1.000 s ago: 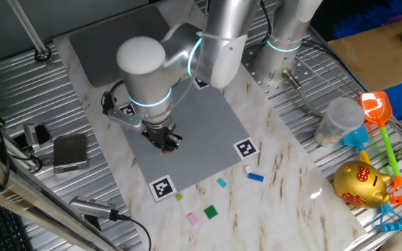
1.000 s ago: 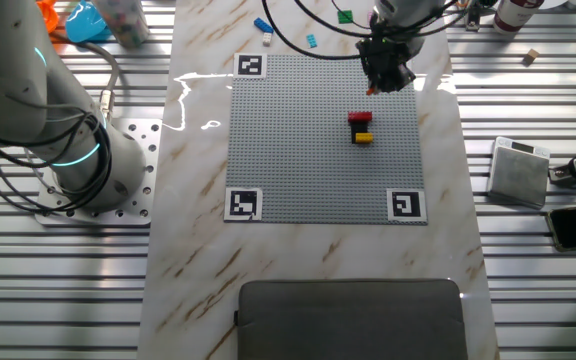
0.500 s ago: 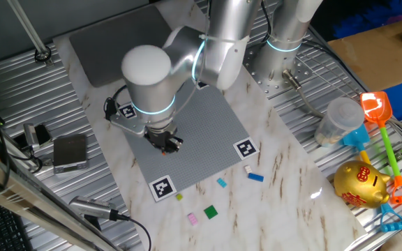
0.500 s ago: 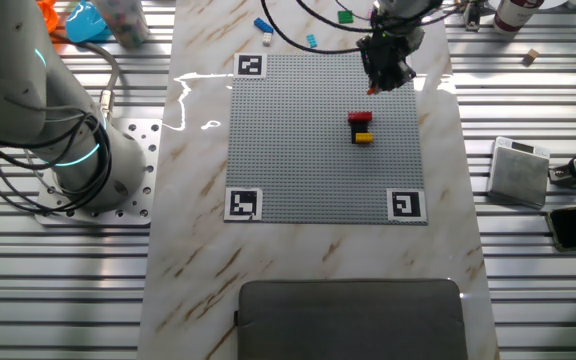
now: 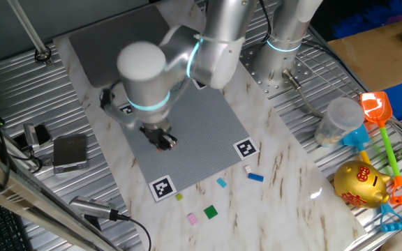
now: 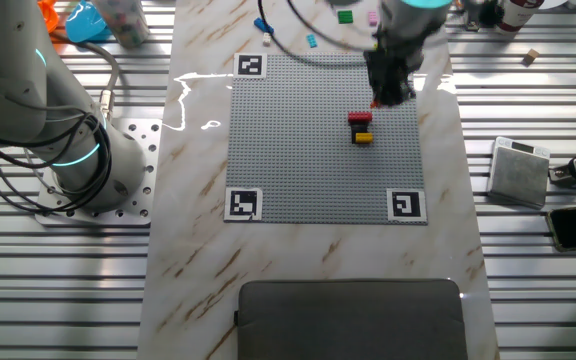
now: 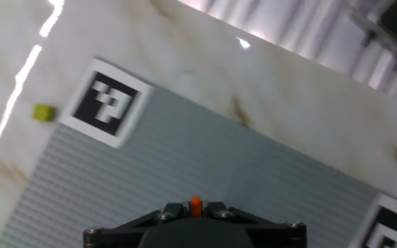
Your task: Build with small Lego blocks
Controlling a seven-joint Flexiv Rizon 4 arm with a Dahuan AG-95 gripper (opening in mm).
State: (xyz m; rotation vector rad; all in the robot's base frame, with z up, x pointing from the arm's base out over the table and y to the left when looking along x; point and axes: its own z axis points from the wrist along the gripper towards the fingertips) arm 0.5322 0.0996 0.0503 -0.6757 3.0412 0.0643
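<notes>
From one fixed view, your gripper (image 5: pixel 160 138) hung low over the grey studded plate (image 5: pixel 208 122), on the side toward the corner marker (image 5: pixel 161 187) nearest the camera. A speck of red-orange (image 5: pixel 163 143) showed at the fingertips, so you appeared to be carrying a small brick. The loose blocks lay on the marble beyond that plate edge: a blue one (image 5: pixel 256 177), a light blue one (image 5: pixel 222 183), a green one (image 5: pixel 210 212), a pink one (image 5: pixel 192 218) and a yellowish one (image 5: pixel 179 197).

From the other fixed view, the gripper (image 6: pixel 389 92) stood just beside the small stack (image 6: pixel 361 128) already on the plate, red and yellow on top of black, apart from it and nearer the plate's far edge. The arm was blurred, so you were moving. I could not tell from here whether the brick was above the studs or touching them.

In the hand view, an orange brick (image 7: pixel 196 203) sat pinched between the fingertips, the jaws drawn in narrow around it, with the grey studs and a corner marker (image 7: pixel 111 101) beyond, and a yellow block (image 7: pixel 43 112) off the plate.

To place it well, you needed to line the brick square with the stud rows, bring it over the stack or its chosen spot, and press straight down. Any tilt or sideways drag risked knocking the stack over.
</notes>
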